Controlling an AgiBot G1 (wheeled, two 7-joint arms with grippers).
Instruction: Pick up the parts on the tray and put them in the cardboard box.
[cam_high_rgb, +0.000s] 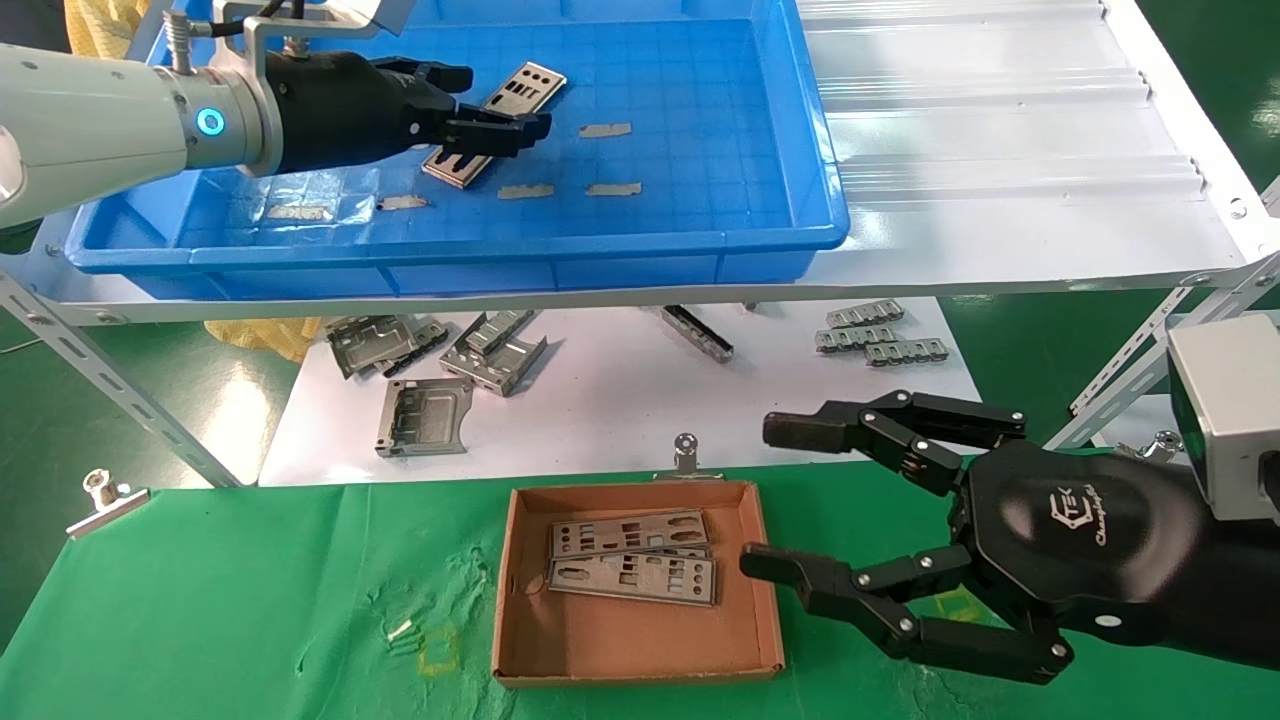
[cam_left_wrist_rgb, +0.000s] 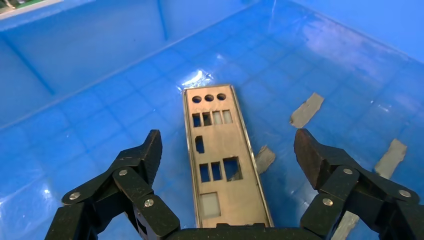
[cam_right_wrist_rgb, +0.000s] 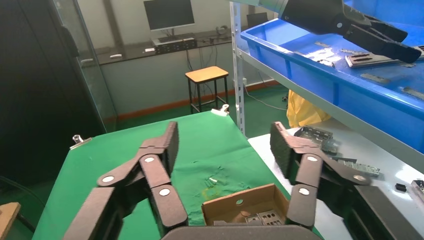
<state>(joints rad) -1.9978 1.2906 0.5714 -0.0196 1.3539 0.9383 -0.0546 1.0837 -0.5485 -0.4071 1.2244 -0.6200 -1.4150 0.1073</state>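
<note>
One silver punched part (cam_high_rgb: 525, 85) lies flat on the floor of the blue tray (cam_high_rgb: 700, 200), pointing diagonally. My left gripper (cam_high_rgb: 505, 100) hovers over its middle, open. In the left wrist view the part (cam_left_wrist_rgb: 220, 160) runs lengthwise between the spread fingers (cam_left_wrist_rgb: 150, 150) of that gripper (cam_left_wrist_rgb: 227, 142), and neither finger touches it. The cardboard box (cam_high_rgb: 620, 640) sits on the green cloth with two parts (cam_high_rgb: 635, 575) stacked inside. My right gripper (cam_high_rgb: 768, 496) stands open and empty just right of the box, whose far wall (cam_right_wrist_rgb: 240, 200) also shows in the right wrist view.
Several grey tape strips (cam_high_rgb: 605, 130) are stuck to the tray floor. Bent grey brackets (cam_high_rgb: 425, 415) and small metal pieces (cam_high_rgb: 870, 335) lie on the white sheet under the shelf (cam_high_rgb: 1000, 150). Metal clamps (cam_high_rgb: 105, 495) hold the green cloth's edge.
</note>
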